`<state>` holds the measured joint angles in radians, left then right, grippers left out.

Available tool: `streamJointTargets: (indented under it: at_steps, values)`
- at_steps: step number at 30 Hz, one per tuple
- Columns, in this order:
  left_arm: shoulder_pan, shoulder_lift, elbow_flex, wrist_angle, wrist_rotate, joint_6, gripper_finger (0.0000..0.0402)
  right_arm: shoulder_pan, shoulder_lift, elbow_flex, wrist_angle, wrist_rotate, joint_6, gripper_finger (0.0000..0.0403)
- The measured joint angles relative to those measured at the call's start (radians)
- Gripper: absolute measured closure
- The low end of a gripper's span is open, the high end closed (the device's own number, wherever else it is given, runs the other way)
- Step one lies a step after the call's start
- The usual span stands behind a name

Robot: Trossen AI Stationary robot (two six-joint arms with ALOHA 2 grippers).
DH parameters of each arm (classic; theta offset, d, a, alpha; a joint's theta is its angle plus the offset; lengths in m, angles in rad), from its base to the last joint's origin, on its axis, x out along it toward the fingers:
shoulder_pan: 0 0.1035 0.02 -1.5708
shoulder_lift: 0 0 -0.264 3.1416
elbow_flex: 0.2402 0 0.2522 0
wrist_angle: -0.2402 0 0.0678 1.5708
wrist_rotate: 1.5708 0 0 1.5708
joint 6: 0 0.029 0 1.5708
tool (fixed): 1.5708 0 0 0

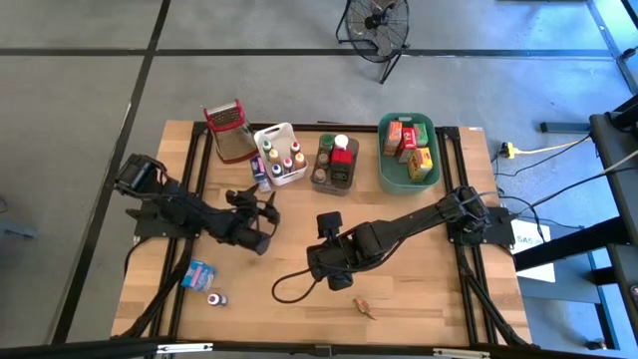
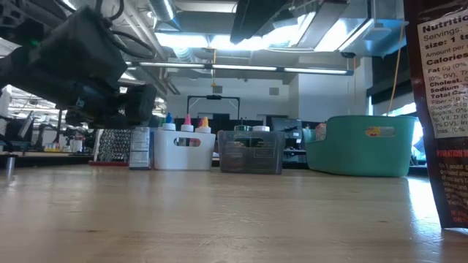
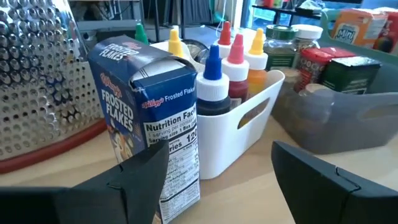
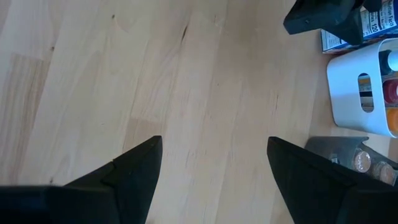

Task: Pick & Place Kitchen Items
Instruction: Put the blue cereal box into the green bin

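Left tool [image 3: 214, 180] part open, empty, just before upright Frosted Flakes box [image 3: 152, 118] beside white bottle tub [image 3: 245, 121]. Right tool [image 4: 211, 168] open, empty, over bare bench [image 4: 124, 74].

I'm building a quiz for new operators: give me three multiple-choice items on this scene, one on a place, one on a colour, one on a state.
1. Where does the Frosted Flakes box stand?
A. inside the green tub
B. on the table beside the white caddy
C. on top of the grater

2. What colour is the tub holding the small boxes?
A. green
B. white
C. black

3. How is the left pincer?
A. shut on a bottle
B. shut on nothing
C. open, holding nothing

Answers:
1 B, the left wrist view shows it on the wood next to the white caddy.
2 A, the high view shows its green rim.
3 C, its fingers stand apart with only table between them.
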<state>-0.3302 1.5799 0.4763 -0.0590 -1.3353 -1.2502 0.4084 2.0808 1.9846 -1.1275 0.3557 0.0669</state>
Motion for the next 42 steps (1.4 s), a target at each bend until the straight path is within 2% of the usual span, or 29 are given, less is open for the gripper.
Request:
streamJointTargets:
  at_steps: [5, 12, 18, 23, 25, 28, 31, 33, 35, 37, 42]
  values:
    - [-0.004, 0.000, 0.000, -0.101, 0.011, -0.042, 0.0123, 0.000, 0.000, 0.000, -0.003, 0.000, -0.001, 0.0110]
    - [0.016, 0.000, 0.000, -0.322, 0.019, -0.294, 0.0123, 0.000, 0.000, 0.000, -0.006, 0.000, -0.004, 0.0110]
    - [0.024, 0.000, 0.000, -0.314, 0.014, -0.300, 0.0123, -0.001, 0.000, 0.000, -0.006, 0.000, -0.004, 0.0110]
    - [-0.017, -0.001, 0.000, -0.320, 0.042, -0.300, 0.0123, -0.003, 0.000, 0.000, -0.005, 0.003, -0.004, 0.0110]
    - [-0.048, -0.020, 0.000, -0.329, 0.055, -0.277, 0.0123, -0.004, 0.000, 0.000, 0.009, 0.032, 0.004, 0.0110]
    - [-0.107, -0.092, 0.000, -0.346, 0.082, -0.179, 0.0123, -0.009, -0.007, 0.000, 0.023, 0.133, 0.024, 0.0110]
    - [-0.174, -0.215, 0.000, -0.360, 0.129, -0.050, 0.0123, -0.026, -0.034, 0.002, 0.075, 0.227, 0.038, 0.0110]
    - [-0.219, -0.314, 0.000, -0.361, 0.177, 0.062, 0.0123, -0.047, -0.051, 0.019, 0.113, 0.253, 0.056, 0.0110]
    - [-0.260, -0.421, 0.000, -0.359, 0.224, 0.161, 0.0123, -0.081, -0.058, 0.047, 0.181, 0.224, 0.070, 0.0110]
    - [-0.298, -0.524, 0.000, -0.362, 0.271, 0.250, 0.0123, -0.134, -0.059, 0.092, 0.243, 0.131, 0.075, 0.0110]
    - [-0.394, -0.748, 0.000, -0.363, 0.346, 0.406, 0.0123, -0.315, -0.061, 0.140, 0.468, -0.335, 0.115, 0.0109]
